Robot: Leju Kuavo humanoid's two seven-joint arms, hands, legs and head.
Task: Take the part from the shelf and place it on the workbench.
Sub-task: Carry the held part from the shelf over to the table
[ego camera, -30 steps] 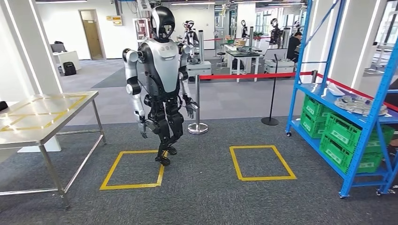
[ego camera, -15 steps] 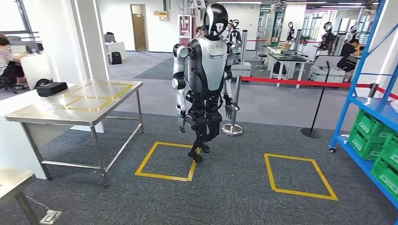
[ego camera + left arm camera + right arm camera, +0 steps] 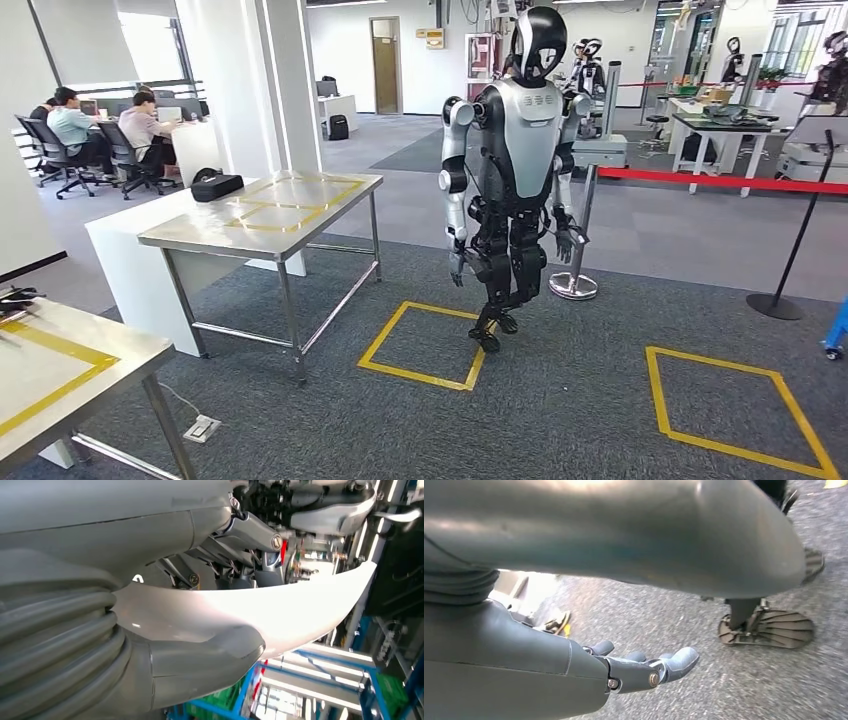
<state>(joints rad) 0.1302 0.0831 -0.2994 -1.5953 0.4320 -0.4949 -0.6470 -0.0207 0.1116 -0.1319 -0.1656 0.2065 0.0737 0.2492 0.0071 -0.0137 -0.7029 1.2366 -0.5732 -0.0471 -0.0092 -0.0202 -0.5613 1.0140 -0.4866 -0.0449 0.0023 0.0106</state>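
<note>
Left hand [image 3: 210, 665] pinches the white part [image 3: 280, 610] for carrying to the steel worktop [image 3: 265, 215]; right hand [image 3: 644, 667] hangs spread, empty.

Right hand [image 3: 624, 667] comes in from the lower left of the frame, fingers [image 3: 676, 661] stretched out pretty much straight and apart, nothing in them. A big grey cover piece runs across the whole top half, kinda blurry. Behind the fingers is speckled grey carpet [image 3: 684, 610]. A bit of yellow floor tape [image 3: 836, 483] peeks in at the very top right corner. Lower left of centre has a bright washed-out patch, can't tell what it is.
</note>
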